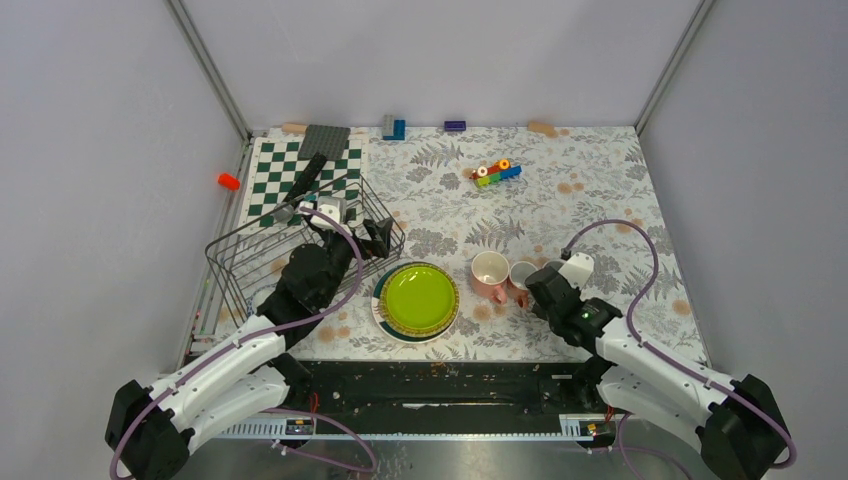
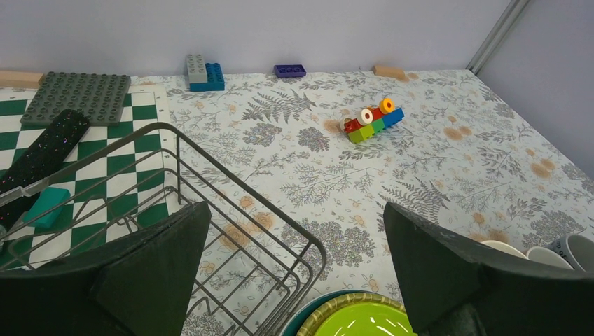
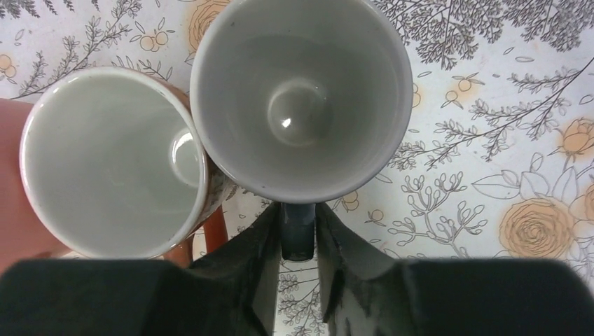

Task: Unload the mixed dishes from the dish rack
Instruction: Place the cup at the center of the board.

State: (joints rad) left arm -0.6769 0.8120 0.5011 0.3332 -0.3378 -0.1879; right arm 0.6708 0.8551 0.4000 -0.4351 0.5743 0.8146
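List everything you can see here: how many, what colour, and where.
dish rack: one, black wire, left
plates: three stacked, lime-green over yellow over dark-rimmed white, beside rack
pink cup: one, pink, right of plates
middle cup: one, white inside, reddish handle, between pink and grey cups
grey cup: one, grey, rightmost
chequered board: one, green-white, far left
baseplate: one, grey, on board
bricks: three, grey, blue, purple, far edge
brick toy: one, multicoloured, centre back
wooden blocks: two, tan, far edge
left claw: open, over rack's corner
right claw: closed on grey cup's handle
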